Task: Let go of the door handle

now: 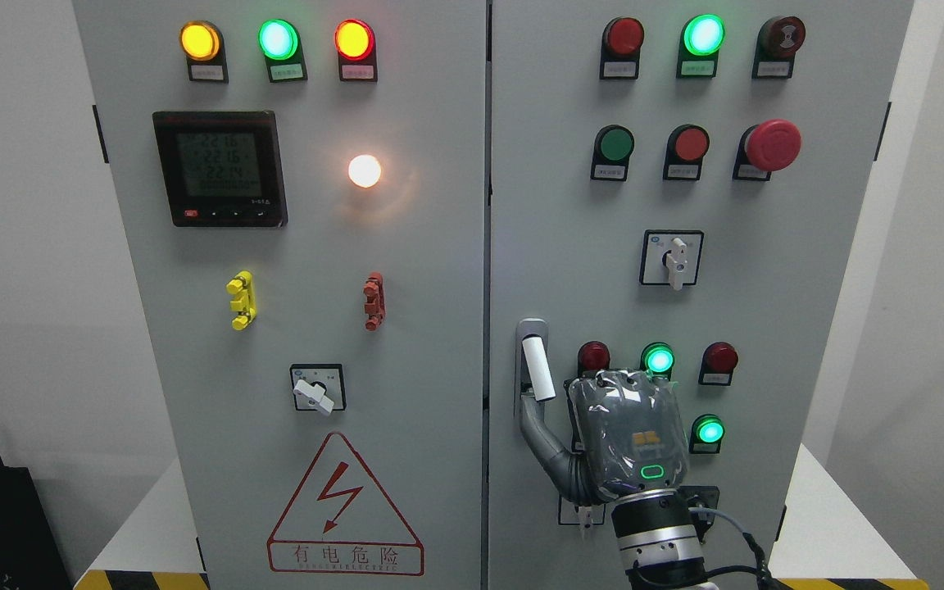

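Observation:
The white door handle [538, 368] stands slightly tilted in its grey recess on the right cabinet door [800, 270], near that door's left edge. My right hand [626, 438] comes up from the bottom edge, its grey back facing me, just right of and below the handle. The thumb [539, 433] stretches up and left, and its tip meets the handle's lower end. The palm is beside the handle, not around it. The other fingers are hidden behind the hand. My left arm does not show.
Around the hand the right door carries red and green lamps [659, 360], a lit green button [710, 430] and a rotary switch [672, 259]. The left door [423, 328] has a meter, lamps, a selector switch and a warning triangle. White table edges flank the cabinet.

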{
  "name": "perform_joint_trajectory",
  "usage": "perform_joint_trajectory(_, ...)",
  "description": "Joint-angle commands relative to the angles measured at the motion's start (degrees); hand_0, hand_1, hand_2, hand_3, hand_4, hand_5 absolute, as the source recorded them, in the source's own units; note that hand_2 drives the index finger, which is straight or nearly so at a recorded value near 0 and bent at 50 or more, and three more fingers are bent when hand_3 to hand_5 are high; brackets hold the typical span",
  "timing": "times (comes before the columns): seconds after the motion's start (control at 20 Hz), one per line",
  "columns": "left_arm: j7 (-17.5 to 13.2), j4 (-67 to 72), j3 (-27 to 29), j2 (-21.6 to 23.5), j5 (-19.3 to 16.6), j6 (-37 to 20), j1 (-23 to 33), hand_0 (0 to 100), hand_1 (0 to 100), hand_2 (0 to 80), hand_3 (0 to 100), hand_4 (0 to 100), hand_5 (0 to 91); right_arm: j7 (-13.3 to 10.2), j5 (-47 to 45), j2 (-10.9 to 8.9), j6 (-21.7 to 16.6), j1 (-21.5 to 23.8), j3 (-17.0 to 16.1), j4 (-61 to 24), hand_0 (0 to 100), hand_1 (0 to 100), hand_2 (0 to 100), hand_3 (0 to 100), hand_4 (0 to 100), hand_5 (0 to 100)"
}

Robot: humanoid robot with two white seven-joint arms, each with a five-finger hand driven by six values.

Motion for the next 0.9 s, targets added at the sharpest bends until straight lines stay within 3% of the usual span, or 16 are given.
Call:
perform_joint_trajectory(0.0, 0.0, 0.5, 0.1, 0.0, 0.0, 0.0, -0.2, 12, 39, 0.0, 0, 0, 0.0, -0.1, -0.1, 0.0, 0.0, 0.3, 0.0, -0.1, 54, 6, 100, 100, 100, 96)
perform_joint_trajectory(0.85, 0.0, 0.5, 0.1, 0.0, -0.1, 0.0, -0.2, 12, 39, 0.0, 0, 0, 0.0, -0.2, -0.2, -0.09, 0.1, 0.4, -0.1, -0.2, 54, 7, 100, 100, 100, 96)
